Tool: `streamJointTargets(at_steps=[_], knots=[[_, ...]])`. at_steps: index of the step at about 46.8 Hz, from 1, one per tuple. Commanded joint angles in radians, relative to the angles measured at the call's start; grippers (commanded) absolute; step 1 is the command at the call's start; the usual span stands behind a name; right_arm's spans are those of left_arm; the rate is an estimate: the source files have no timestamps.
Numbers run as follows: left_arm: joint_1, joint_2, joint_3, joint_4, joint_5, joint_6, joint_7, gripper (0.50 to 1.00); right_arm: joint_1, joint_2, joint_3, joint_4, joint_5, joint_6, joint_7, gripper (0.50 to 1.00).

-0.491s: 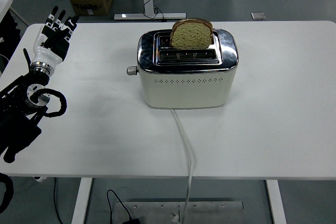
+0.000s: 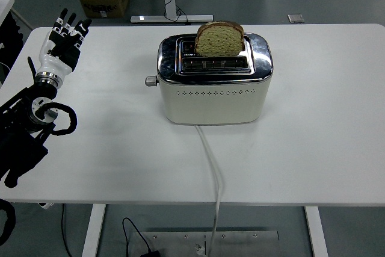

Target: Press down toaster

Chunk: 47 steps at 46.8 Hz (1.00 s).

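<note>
Near the middle of the white table [image 2: 313, 148], slightly toward twelve o'clock, stands a cream two-slot toaster [image 2: 212, 97] with a polished chrome top. Its long side faces the table's near edge, and a row of small vent holes runs across that face. A slice of brown bread [image 2: 219, 39] stands upright in the far slot, with most of it above the chrome (the near slot looks empty from this angle). At the toaster's nine o'clock end, a small grey lever knob [image 2: 150, 80] juts out just under the chrome rim, sitting high on that end. From the base at six o'clock, a white power cord [image 2: 212, 167] runs across the tabletop and drops over the near edge.

Well apart from the toaster, out at about nine to ten o'clock, the left hand [image 2: 63, 43] hovers over the table's left portion. Its black-and-white fingers [image 2: 72, 29] are extended and loosely spread, pointing toward twelve o'clock, and they grip nothing. The black left arm [image 2: 27, 130] enters from the left edge, with cable loops around the wrist. Bare tabletop lies between the hand and the lever knob.

Beyond the far edge, on the grey floor, sit a cardboard box [image 2: 104, 2] at eleven o'clock and the foot of another table frame [image 2: 171, 17].
</note>
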Motion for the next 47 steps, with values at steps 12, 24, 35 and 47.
streamJointTargets(at_steps=[12,24,35,47], knots=[[-0.006,0.000,0.000,0.000,-0.005,0.002,0.011,1.000,0.000,0.000,0.000,0.000,0.000,0.000,0.000,0.998],[-0.006,0.002,0.001,0.000,-0.005,0.002,0.011,1.000,0.000,0.000,0.000,0.000,0.000,0.000,0.000,0.998],[-0.005,0.002,0.001,0.000,0.010,0.003,0.009,1.000,0.000,0.000,0.000,0.000,0.002,0.000,0.000,0.998],[-0.014,0.037,0.015,0.000,0.062,0.002,0.009,1.000,0.000,0.000,0.000,0.000,0.000,0.000,0.000,0.998]])
